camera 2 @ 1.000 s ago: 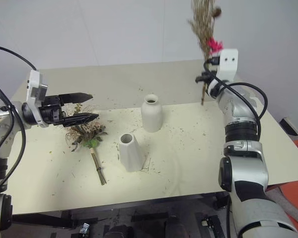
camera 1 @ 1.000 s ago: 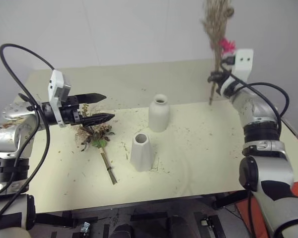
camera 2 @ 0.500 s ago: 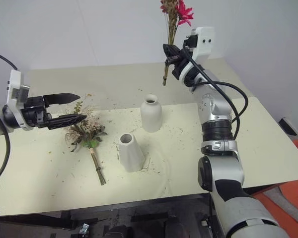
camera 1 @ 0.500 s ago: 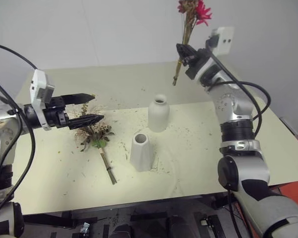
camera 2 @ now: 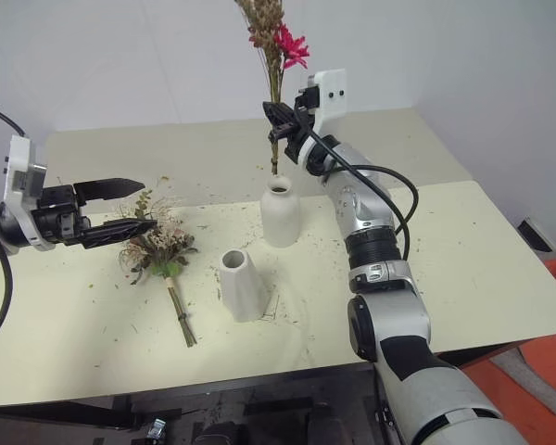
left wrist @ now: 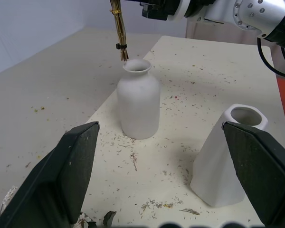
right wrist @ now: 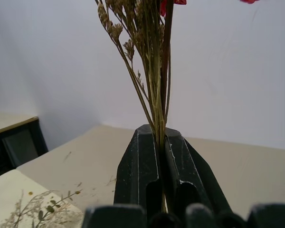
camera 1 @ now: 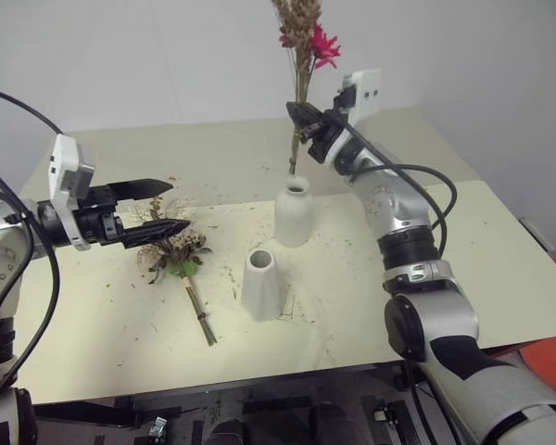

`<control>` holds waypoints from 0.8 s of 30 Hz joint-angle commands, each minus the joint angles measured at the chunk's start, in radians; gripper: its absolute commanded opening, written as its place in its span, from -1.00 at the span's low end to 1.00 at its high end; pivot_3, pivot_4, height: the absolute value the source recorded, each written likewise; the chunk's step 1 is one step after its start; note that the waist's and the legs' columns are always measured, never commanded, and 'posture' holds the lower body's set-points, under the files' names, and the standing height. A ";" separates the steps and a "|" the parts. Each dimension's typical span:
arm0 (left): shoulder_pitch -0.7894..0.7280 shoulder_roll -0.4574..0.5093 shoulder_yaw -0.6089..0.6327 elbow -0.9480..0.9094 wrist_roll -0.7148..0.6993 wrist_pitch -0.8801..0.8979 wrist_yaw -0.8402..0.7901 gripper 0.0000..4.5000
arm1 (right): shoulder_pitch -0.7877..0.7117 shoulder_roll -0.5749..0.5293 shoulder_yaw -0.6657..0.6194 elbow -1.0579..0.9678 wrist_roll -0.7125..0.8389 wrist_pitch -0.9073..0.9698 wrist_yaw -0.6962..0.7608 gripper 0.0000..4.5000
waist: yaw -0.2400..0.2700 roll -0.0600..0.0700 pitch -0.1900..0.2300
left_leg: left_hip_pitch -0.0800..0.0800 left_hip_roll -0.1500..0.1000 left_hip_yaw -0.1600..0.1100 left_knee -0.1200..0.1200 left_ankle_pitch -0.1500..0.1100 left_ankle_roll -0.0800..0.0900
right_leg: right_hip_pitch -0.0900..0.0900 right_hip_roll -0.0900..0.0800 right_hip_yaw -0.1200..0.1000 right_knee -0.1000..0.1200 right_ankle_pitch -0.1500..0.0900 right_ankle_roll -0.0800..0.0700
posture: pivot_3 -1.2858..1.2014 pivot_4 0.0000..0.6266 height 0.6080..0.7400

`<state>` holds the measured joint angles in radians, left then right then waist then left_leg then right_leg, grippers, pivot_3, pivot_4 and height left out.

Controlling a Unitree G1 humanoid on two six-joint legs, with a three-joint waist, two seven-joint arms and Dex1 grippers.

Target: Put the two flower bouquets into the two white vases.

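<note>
My right gripper [camera 1: 302,118] is shut on the stems of the slim bouquet [camera 1: 302,46], beige grasses with a pink daisy, held upright. Its stem ends [left wrist: 119,45] hang just above the mouth of the bottle-shaped white vase [camera 1: 294,213]. The cone-shaped white vase [camera 1: 262,284] stands nearer the front, a little to the left. The bushier bouquet [camera 1: 178,256] lies flat on the table left of the vases. My left gripper [camera 1: 160,206] hovers open over its head, holding nothing and pointing toward the vases.
The vases and the lying bouquet rest on a cream mat [camera 1: 371,297] strewn with plant crumbs. Behind it runs a beige tabletop [camera 1: 213,153] against a white wall. The table's front edge lies close below the cone vase.
My right gripper has swung left with the slim bouquet, from the back right to above the bottle vase, and the bunch now stands more upright. The left gripper drew back slightly left.
</note>
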<state>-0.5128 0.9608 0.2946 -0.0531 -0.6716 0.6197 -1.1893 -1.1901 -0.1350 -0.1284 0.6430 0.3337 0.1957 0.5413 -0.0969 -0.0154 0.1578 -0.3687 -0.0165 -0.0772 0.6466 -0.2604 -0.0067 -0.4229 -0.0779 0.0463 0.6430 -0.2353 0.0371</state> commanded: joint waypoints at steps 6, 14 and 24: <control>-0.003 0.028 0.041 -0.027 -0.022 0.000 0.006 1.00 | 0.020 -0.004 0.001 -0.130 0.015 0.001 0.006 -0.99 | 0.000 0.000 0.000 | 0.000 0.000 0.000 0.000 0.000 0.000 | 0.000 0.000 0.000 0.000 0.000 0.000 | 0.03 -0.52 1.00; -0.009 0.025 0.034 -0.022 -0.020 -0.005 0.004 1.00 | 0.105 0.001 0.020 -0.179 -0.002 0.021 -0.011 -0.99 | 0.000 0.000 0.000 | 0.000 0.000 0.000 0.000 0.000 -0.001 | 0.000 0.000 0.000 0.001 0.000 0.000 | 0.03 -0.52 1.00; -0.006 0.025 0.036 -0.028 -0.022 0.000 0.009 1.00 | 0.211 0.023 0.076 -0.148 -0.074 -0.081 -0.022 -0.99 | 0.000 0.000 0.000 | 0.000 0.000 0.000 -0.001 0.000 -0.001 | 0.000 0.000 0.000 0.001 0.000 0.000 | 0.03 -0.52 1.00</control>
<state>-0.5100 0.9704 0.2972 -0.0552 -0.6741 0.6198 -1.1860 -0.9722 -0.1173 -0.0578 0.5113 0.2769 0.1763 0.5233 -0.0971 -0.0153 0.1577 -0.3682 -0.0166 -0.0773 0.6458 -0.2599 -0.0075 -0.4229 -0.0777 0.0462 0.6438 -0.2353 0.0371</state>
